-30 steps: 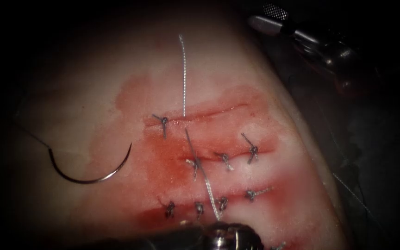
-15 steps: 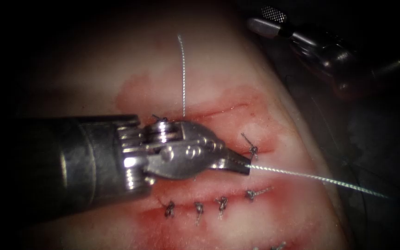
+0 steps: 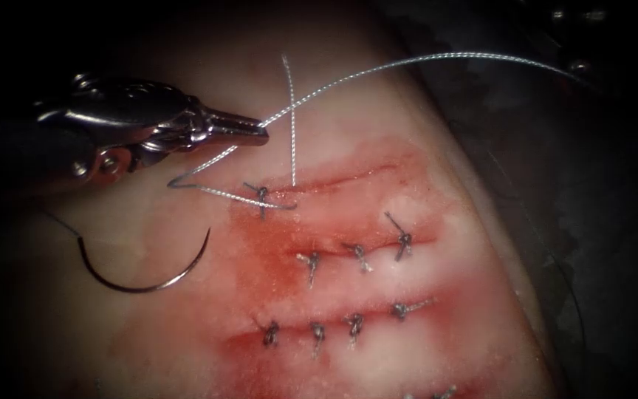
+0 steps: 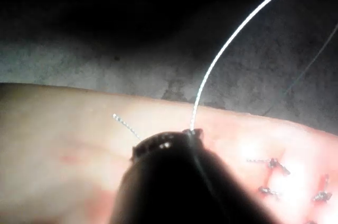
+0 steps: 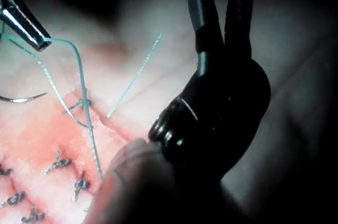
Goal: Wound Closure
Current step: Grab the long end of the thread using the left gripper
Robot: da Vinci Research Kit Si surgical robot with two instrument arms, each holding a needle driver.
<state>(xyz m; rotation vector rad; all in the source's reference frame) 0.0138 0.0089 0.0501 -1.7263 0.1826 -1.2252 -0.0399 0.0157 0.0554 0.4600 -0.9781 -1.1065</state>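
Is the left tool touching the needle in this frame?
Apart. In the endoscope view the left tool is shut on the thread, while the needle lies free on the tissue, left of the cut, with bare tissue between them.

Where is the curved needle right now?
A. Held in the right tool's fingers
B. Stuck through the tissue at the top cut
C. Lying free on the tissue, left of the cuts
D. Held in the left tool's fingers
C: the needle lies loose on the tissue, while the left tool grips only the thread and the right tool holds nothing.
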